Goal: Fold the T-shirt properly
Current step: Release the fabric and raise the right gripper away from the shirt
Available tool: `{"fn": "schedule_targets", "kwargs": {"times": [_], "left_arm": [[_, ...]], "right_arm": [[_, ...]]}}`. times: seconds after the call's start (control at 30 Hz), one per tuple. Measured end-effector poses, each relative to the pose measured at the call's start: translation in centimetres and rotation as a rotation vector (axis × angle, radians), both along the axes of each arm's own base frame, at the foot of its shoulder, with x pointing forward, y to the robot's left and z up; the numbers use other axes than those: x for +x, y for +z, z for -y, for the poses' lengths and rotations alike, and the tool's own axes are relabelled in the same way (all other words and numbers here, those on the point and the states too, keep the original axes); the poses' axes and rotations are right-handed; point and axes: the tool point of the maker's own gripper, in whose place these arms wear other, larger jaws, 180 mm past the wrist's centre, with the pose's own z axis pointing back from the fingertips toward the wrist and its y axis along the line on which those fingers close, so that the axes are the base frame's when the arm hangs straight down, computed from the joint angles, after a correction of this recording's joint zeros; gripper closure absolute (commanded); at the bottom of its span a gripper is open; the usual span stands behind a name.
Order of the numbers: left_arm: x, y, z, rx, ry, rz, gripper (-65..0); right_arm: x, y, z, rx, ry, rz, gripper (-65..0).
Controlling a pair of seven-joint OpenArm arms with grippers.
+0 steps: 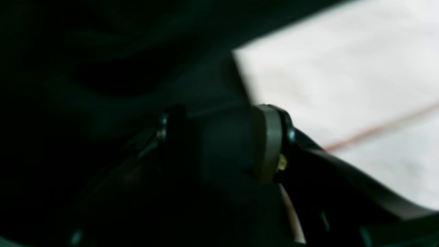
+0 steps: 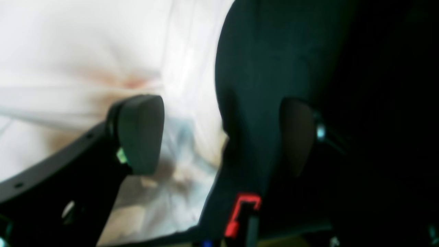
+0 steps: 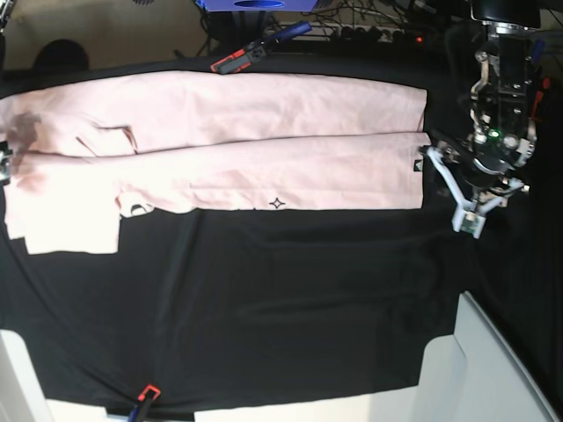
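With both grippers' jaws parted and nothing held, the pale pink cotton T-shirt (image 3: 220,154), folded lengthwise on the black table cloth (image 3: 290,299), is judged best regripped at the end edges beside the left gripper (image 3: 437,158) and right gripper (image 2: 219,133), kept level.

Both wrist views are soft with blur: the left wrist camera shows only a pale corner of the T-shirt (image 1: 343,85), the rest lost in darkness. In the base view, the right gripper (image 3: 3,163) is cut off by the left edge, its jaws unseen. The shirt's print (image 3: 134,207) is mostly folded under and unreadable.
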Motion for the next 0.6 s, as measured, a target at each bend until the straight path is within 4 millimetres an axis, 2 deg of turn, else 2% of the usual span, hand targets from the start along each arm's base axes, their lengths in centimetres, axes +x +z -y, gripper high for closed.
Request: {"fn": "schedule_targets", "kwargs": {"times": [0.07,0.13,0.23,0.33,0.43,0.6], "left_arm": [[0.3,0.9,-0.9,0.008,0.024,0.027,-30.9],[0.7,1.3,-0.9,0.008,0.025,0.040,-30.9],[1.3,1.6,-0.4,-0.009,0.020,0.055,-30.6],[0.7,1.1,-0.3,-0.023,0.034,0.048,-30.4],[-0.1,0.4,-0.1,-0.027,0.040,0.023,-30.4],[0.1,0.6,-0.2,-0.022,0.038,0.030,-30.4]], "right_arm": [[0.7,1.0,0.1,-0.022,0.012,0.019,-48.6],[1.7,1.5,-0.5,-0.032,0.043,0.028,-48.6],[4.9,1.5,-2.8,-0.006,0.106,0.038,-48.6],[8.1,1.6,-5.0,0.030,0.157,0.058,-48.6],[10.1,1.1,-6.1,0.034,0.194,0.028,-48.6],[13.3,0.6,-8.7,0.091,0.239,0.026,-48.6]]}}
